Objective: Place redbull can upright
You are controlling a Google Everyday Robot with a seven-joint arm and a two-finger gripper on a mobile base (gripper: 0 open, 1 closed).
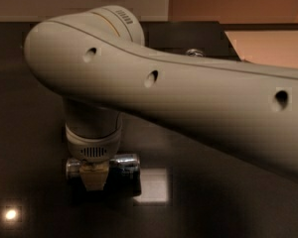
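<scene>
The redbull can lies on its side, silver and blue, low in the camera view just above the dark table. My gripper hangs from the wrist straight over the can's middle and is shut on it. One pale finger shows in front of the can, and the other is hidden behind it. The can's silver ends stick out left and right of the finger. A dark shadow lies under the can.
My big white arm crosses the view from the right and hides much of the table. The top of a dark red soda can peeks over the arm at the back. The table's right edge runs behind it.
</scene>
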